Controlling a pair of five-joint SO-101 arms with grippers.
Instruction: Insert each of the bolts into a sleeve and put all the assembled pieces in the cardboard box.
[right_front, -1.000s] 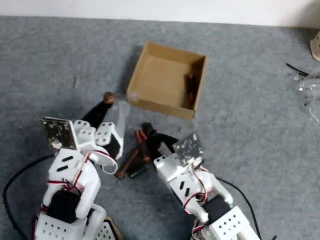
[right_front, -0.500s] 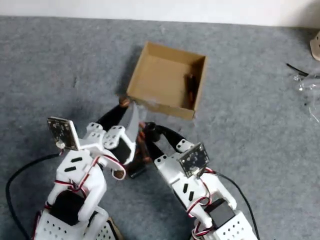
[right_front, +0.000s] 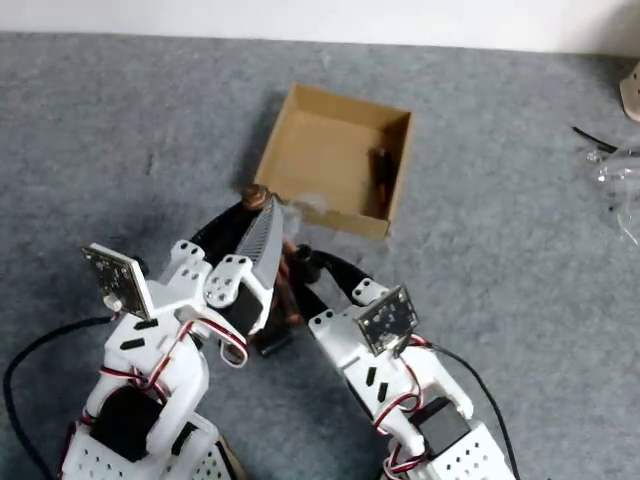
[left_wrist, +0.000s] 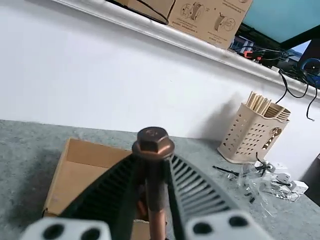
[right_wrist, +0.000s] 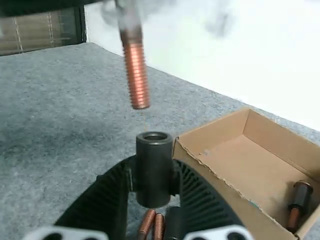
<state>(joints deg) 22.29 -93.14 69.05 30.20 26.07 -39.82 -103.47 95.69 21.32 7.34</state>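
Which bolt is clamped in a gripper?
The bolt in the left gripper, head up, hanging over the sleeve. The others lie on the table or in the box.

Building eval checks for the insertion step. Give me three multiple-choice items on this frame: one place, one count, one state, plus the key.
1. Where is the threaded end of the bolt held by the left gripper?
A) above the opening of the sleeve, apart from it
B) fully inside the sleeve
C) beside the sleeve, below its rim

2. How many finished pieces lie in the cardboard box?
A) none
B) one
C) three

3. What state is the right gripper in?
A) open and empty
B) shut on the sleeve
C) shut on a bolt

Key:
1 A: the right wrist view shows a gap between the thread and the sleeve.
2 B: a single assembled piece lies by one wall.
3 B: it clamps the upright sleeve.
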